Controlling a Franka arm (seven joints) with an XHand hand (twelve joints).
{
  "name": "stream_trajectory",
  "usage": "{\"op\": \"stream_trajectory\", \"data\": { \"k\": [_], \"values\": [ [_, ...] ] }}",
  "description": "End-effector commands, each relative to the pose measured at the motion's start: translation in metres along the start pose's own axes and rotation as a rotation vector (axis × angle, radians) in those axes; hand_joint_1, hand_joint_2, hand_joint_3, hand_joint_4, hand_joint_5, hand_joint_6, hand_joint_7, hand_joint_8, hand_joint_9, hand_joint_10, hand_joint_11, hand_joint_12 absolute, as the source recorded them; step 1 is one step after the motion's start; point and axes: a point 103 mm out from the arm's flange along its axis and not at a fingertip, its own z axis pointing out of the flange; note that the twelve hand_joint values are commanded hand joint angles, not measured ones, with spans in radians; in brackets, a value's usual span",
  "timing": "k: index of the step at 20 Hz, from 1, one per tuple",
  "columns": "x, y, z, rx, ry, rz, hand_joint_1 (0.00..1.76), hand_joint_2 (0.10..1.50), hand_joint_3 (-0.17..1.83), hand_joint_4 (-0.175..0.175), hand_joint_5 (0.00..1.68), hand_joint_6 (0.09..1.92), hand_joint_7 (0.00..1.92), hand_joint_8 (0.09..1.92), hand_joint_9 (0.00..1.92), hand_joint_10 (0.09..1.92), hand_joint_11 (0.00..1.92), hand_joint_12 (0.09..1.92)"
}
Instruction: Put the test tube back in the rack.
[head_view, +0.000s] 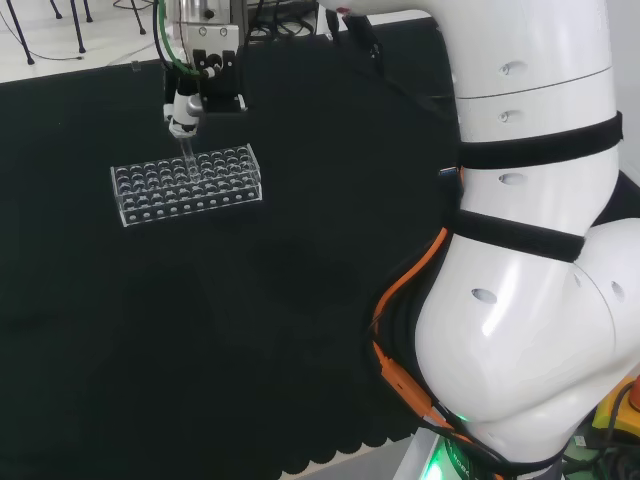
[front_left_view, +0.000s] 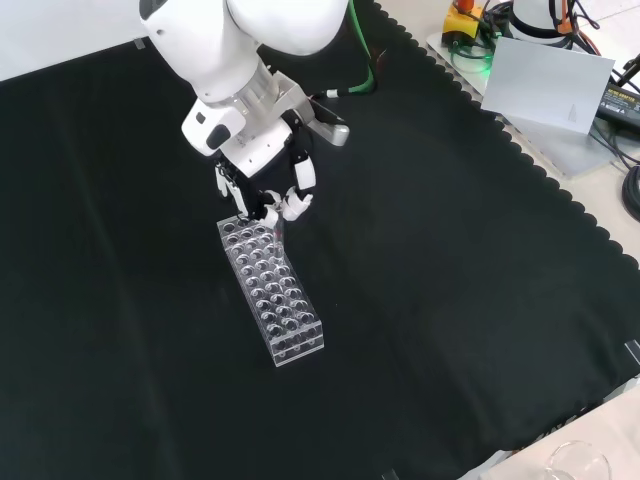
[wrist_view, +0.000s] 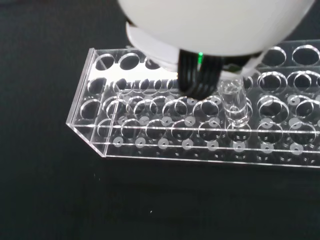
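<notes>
A clear plastic test tube rack (head_view: 215, 195) with several rows of holes lies on the black cloth, in the front view (front_left_view: 285, 320) running toward the camera. My hand (head_view: 185, 105) hangs over the rack's far side, fingers curled round the top of a clear test tube (head_view: 187, 150) that stands upright. In the front view the hand (front_left_view: 265, 195) is above the rack's far end. Close up, the tube (wrist_view: 234, 105) has its lower end at a hole in the rack (wrist_view: 125, 142), near the front row. Whether it touches the rack's base cannot be told.
The arm's white links (head_view: 530, 250) take up the right of the head view. A grey box (front_left_view: 555, 85) and cables lie off the cloth's scalloped edge at the front view's top right. A clear glass vessel (front_left_view: 575, 462) shows at its bottom right corner.
</notes>
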Motion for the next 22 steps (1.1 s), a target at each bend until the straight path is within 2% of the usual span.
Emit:
{"op": "stream_trajectory", "data": {
  "k": [1, 22],
  "values": [
    [-0.006, -0.003, 0.002, 0.008, 0.004, -0.002, 1.45, 0.43, 0.95, -0.175, 1.36, 0.60, 1.48, 0.63, 1.36, 0.57, 1.03, 1.24],
    [-0.014, 0.006, 0.015, 0.040, 0.002, 0.017, 1.45, 0.43, 0.95, -0.175, 1.36, 0.61, 1.48, 0.63, 1.36, 0.57, 1.03, 1.24]
  ]
}}
